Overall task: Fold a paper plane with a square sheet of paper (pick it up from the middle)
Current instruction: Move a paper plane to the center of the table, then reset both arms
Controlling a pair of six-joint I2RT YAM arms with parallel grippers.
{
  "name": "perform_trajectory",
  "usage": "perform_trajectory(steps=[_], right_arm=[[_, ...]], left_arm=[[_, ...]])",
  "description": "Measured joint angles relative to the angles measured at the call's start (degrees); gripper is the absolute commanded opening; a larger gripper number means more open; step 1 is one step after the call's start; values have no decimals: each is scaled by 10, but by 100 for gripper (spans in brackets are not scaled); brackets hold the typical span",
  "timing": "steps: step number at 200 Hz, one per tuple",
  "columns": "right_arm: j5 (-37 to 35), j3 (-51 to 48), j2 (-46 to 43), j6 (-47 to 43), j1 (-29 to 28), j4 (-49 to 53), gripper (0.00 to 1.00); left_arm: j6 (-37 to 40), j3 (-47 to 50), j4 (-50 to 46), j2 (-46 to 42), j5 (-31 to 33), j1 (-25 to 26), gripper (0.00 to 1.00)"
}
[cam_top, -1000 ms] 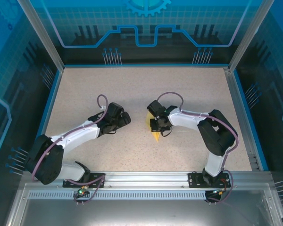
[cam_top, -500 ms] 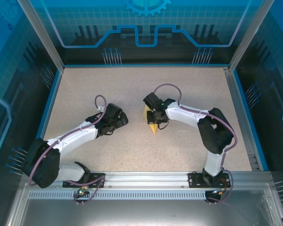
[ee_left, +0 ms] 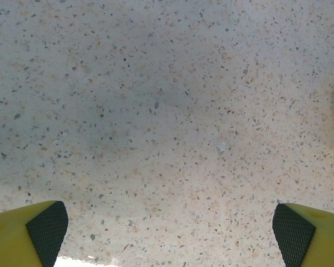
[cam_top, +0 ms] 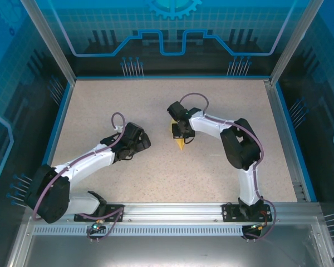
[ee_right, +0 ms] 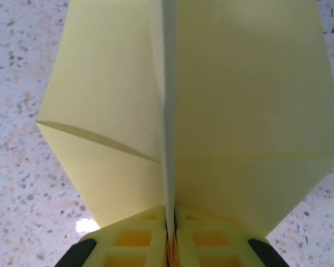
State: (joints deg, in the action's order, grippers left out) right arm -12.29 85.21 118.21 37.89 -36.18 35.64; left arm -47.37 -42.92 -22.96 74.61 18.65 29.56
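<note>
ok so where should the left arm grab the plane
Probably the pointed tip of the plane, which pokes out toward the near edge past the right fingers shut on its centre crease. Come in from the left, where the open left fingers are, and pinch across the crease so the folded layers stay together.

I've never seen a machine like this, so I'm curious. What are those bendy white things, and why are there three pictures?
They are two robot arms bolted to a speckled beige table. The big picture looks down from above. The other two come from small cameras on each wrist. The left gripper is open over bare table, and its wrist picture shows its yellow fingers far apart. The right gripper is pinched shut on a pale-yellow folded paper with a pointed tip. Its wrist picture shows it gripping the centre crease.
</note>
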Motion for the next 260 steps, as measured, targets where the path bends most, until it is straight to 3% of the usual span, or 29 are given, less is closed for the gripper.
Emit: perform_trajectory(steps=[67,106,142,159,183,222,260], right_arm=[[1,38,19,-5,2,44,23],[-8,46,-38,-23,2,78,48],[-50,24,-212,-37,20,72,76],[-91,-26,-313,-53,49,47,89],[-145,-121,-423,-71,114,14,98],[-196,-296,-516,-120,217,-73,99],[-205,-485,-591,-170,288,-231,99]], left_arm=[[12,-14,-29,0,11,0,98],[36,-66,-57,-14,52,-2,99],[77,-84,-58,-60,91,-37,99],[103,-81,-52,-82,101,-66,99],[143,-45,-19,-128,105,-111,98],[195,51,51,-183,134,-174,98],[261,152,153,-199,152,-212,99]])
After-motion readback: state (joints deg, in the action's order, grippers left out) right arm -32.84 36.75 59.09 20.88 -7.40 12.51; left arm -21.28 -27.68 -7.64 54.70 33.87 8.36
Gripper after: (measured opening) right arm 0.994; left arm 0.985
